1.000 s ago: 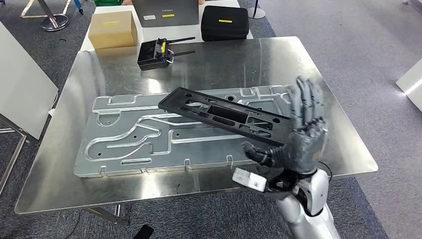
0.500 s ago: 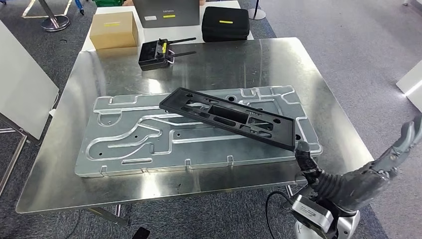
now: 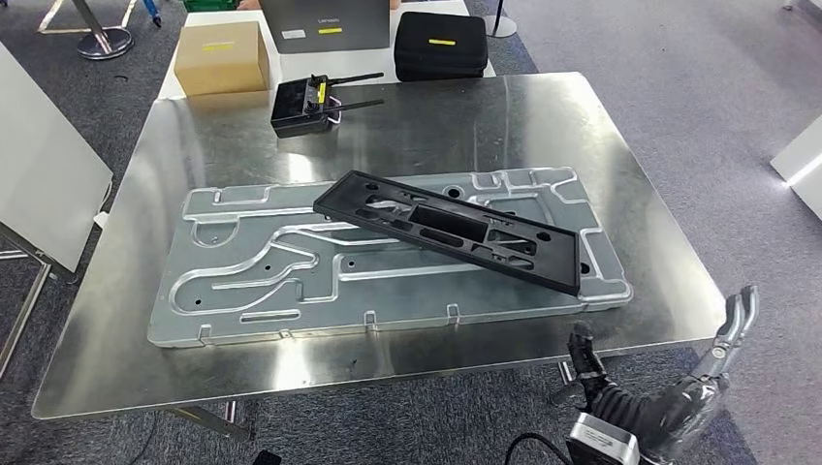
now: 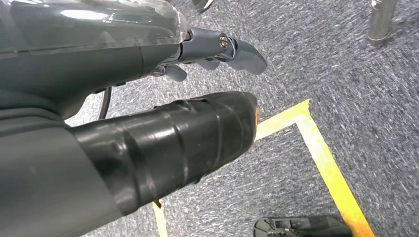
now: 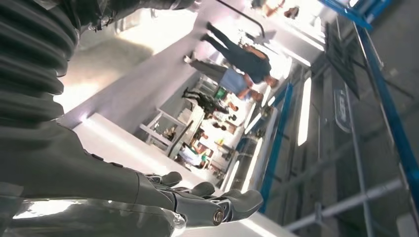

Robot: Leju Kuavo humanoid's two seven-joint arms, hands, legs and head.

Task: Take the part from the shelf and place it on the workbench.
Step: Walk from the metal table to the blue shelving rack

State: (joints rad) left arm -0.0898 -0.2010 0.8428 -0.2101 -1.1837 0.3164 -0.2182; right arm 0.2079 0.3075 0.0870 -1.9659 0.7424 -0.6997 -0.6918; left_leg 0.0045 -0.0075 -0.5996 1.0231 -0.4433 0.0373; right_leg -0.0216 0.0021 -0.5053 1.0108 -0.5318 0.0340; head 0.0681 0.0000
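Observation:
The black, slotted, flat part point(image 3: 451, 231) lies at a slant across the big silver machined plate point(image 3: 252, 271) on the shiny workbench point(image 3: 465, 116). Nothing touches it. My right hand point(image 3: 669, 387) is low, off the bench's near right corner, fingers spread and holding nothing. The right wrist view shows the same hand point(image 5: 197, 202) with straight fingers against a bright hall. My left hand point(image 4: 217, 54) hangs over grey carpet, its fingers loose and holding nothing.
A black radio controller point(image 3: 305, 102) sits at the back of the bench. Behind it are a cardboard box point(image 3: 220, 56), a grey laptop point(image 3: 325, 24) and a black case point(image 3: 439, 44). A white panel point(image 3: 39, 165) stands to the left. Yellow tape point(image 4: 326, 163) marks the floor.
My right hand has come off the black part's near end and dropped below the bench's right corner. The part stays lying on the silver plate.

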